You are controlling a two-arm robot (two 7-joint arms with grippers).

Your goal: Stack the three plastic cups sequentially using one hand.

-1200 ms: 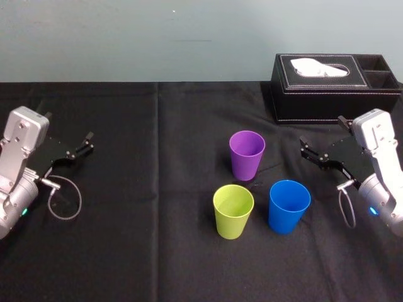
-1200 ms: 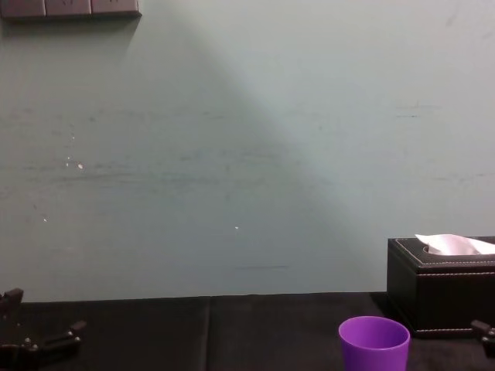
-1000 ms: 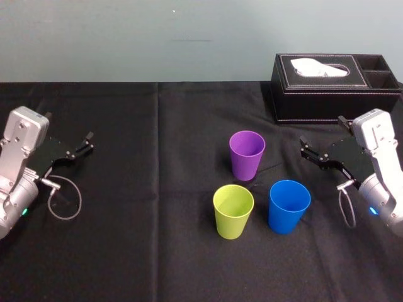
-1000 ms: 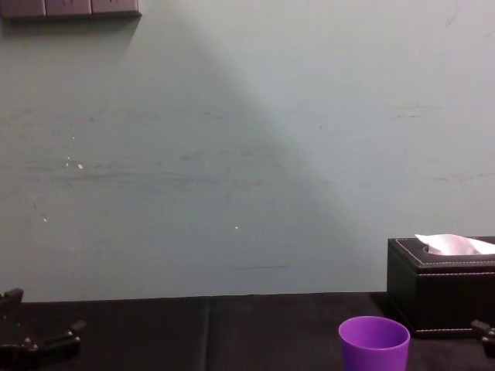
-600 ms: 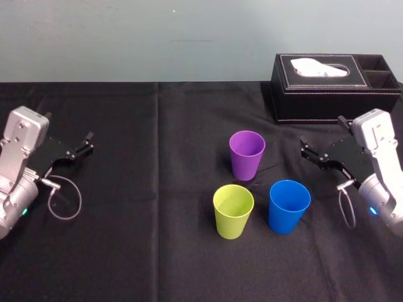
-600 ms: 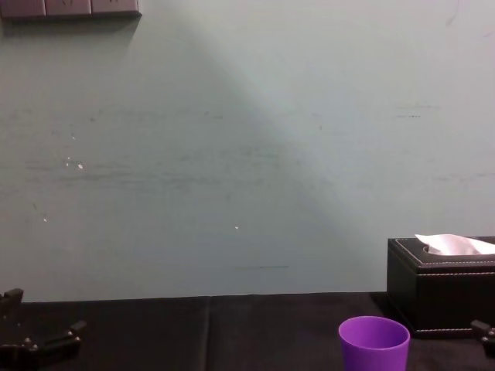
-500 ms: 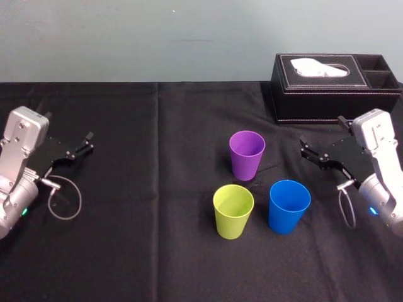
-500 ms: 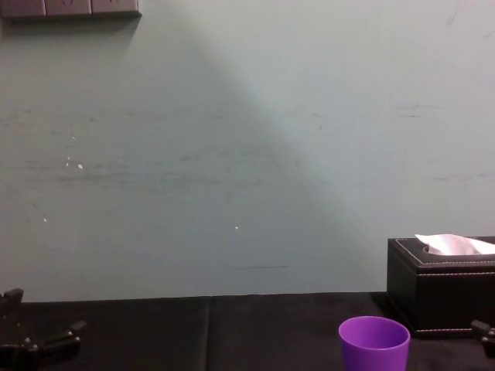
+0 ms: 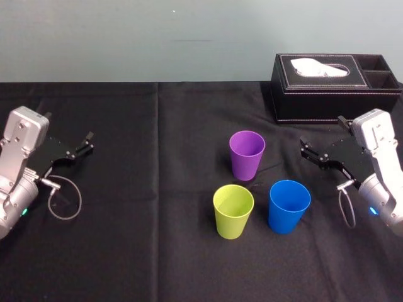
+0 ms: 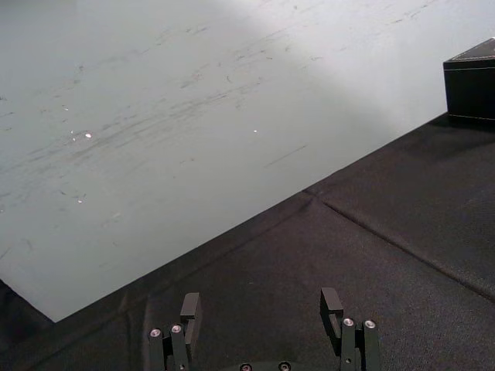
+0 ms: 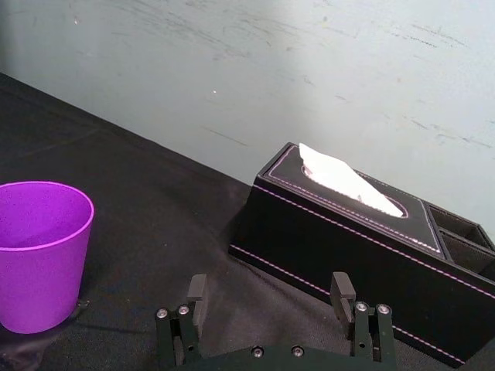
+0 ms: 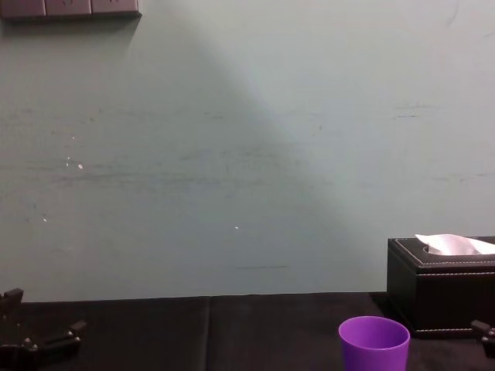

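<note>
No change: purple cup (image 9: 247,154), green cup (image 9: 233,211), blue cup (image 9: 289,206) stood unstacked; left gripper (image 9: 67,126), right gripper (image 9: 322,133) idle, jaws released. Stacking unstarted.

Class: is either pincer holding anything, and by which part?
Nothing is held. The left pincer and right pincer are open and empty; the purple cup, yellow-green cup and blue cup stand apart, ungripped.
</note>
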